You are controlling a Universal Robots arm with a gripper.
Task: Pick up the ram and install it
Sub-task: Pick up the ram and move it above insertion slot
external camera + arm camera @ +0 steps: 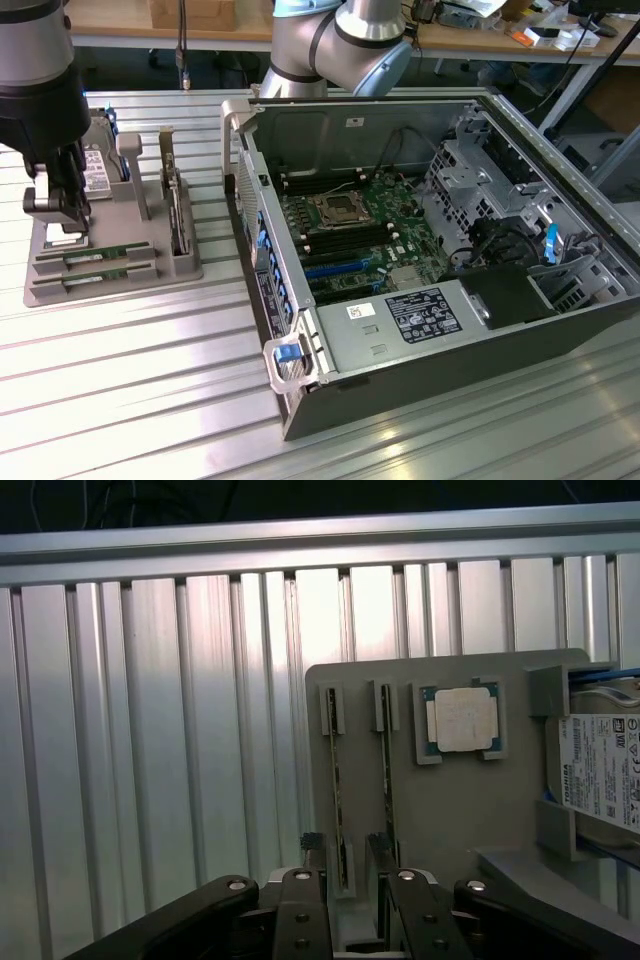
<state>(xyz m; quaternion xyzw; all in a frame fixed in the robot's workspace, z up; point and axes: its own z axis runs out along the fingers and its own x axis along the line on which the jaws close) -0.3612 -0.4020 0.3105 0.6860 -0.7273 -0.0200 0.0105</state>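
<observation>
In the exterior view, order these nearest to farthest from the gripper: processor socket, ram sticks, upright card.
1. ram sticks, lying in the grey holder right beside the gripper.
2. upright card, standing at the holder's end toward the exterior view's right.
3. processor socket, inside the open case, farthest right.

Silver arm (300, 45), blue joint cap (388, 62), black jaws

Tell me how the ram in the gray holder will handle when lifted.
Probably stiff: the ram is a thin board standing on edge in the gray holder. Likely light, being so narrow. It sits in end slots, so it may bind if pulled crooked.
</observation>
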